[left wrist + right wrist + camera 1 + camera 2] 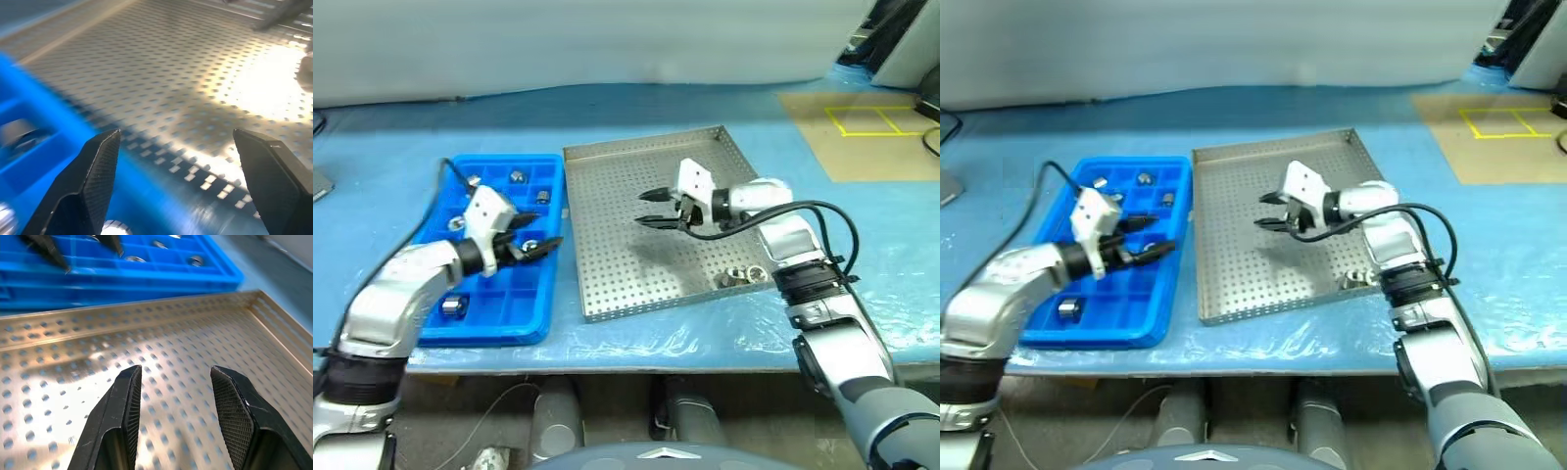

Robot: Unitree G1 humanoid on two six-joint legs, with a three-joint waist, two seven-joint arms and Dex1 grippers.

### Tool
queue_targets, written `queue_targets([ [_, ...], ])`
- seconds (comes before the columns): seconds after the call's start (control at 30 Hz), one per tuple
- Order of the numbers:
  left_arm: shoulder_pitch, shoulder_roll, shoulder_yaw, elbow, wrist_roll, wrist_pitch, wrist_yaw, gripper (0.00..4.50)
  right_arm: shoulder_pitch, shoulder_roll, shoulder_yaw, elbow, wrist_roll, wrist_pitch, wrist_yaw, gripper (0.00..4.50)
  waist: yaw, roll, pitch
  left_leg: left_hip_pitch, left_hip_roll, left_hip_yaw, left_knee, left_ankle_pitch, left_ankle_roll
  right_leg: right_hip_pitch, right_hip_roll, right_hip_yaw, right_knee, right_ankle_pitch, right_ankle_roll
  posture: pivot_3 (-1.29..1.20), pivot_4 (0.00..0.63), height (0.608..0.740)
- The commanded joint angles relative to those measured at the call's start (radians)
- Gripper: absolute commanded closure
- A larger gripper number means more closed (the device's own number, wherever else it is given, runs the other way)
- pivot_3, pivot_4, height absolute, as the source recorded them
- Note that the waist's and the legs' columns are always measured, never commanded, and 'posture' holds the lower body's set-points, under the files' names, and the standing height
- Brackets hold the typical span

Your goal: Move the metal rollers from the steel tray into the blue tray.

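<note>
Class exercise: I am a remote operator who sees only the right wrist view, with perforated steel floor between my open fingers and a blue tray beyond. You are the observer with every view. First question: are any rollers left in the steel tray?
Observer: Yes. A small cluster of metal rollers lies by the steel tray's near right corner.
Operator: Where is that from my right gripper?
Observer: The right gripper hangs over the tray's middle; the cluster sits nearer the robot, beside the forearm.
Operator: Is the left gripper carrying one?
Observer: No. The left gripper is over the blue tray, open and empty.
</note>
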Motion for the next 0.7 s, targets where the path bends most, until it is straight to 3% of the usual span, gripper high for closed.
queue_targets([
  [0.03,-0.084,-0.048,-0.062,0.079,0.037,-0.069,-0.063,0.61,0.066,-0.05,-0.044,-0.169,0.029,0.089,-0.04,2.18,-0.023,-0.001,0.0,0.0,0.0,0.0,0.0,0.0,0.0,0.0,0.001,0.0,0.0,0.0,0.0,-0.21,0.15,0.74],
  [0.23,-0.168,-0.13,-0.138,0.194,0.088,-0.136,-0.146,0.61,0.179,-0.154,-0.079,-0.36,0.054,0.213,-0.073,2.18,-0.081,0.0,0.0,0.0,0.0,0.002,0.0,0.0,0.0,0.001,0.002,0.003,0.0,0.0,0.0,-0.34,0.15,0.74],
  [0.4,-0.213,-0.159,-0.144,0.23,0.099,-0.128,-0.178,0.61,0.254,-0.253,-0.075,-0.473,0.074,0.27,-0.053,2.18,-0.095,0.0,0.0,0.004,0.0,0.002,0.0,-0.002,0.004,0.006,0.002,0.003,-0.001,0.001,0.001,-0.38,0.15,0.74],
  [0.57,-0.17,-0.154,-0.139,0.15,0.086,-0.072,-0.165,0.61,0.3,-0.302,-0.055,-0.544,0.11,0.294,-0.021,2.18,-0.097,0.0,0.0,0.011,0.0,0.002,0.0,-0.003,0.006,0.014,0.002,0.003,-0.006,0.0,0.002,-0.35,0.15,0.74],
  [0.7,-0.106,-0.142,-0.122,0.046,0.072,-0.013,-0.132,0.61,0.292,-0.332,-0.015,-0.48,0.099,0.237,0.018,2.18,-0.095,0.0,0.0,0.011,0.0,0.002,0.0,-0.004,0.007,0.015,0.002,0.002,-0.008,0.001,0.002,-0.3,0.15,0.74],
])
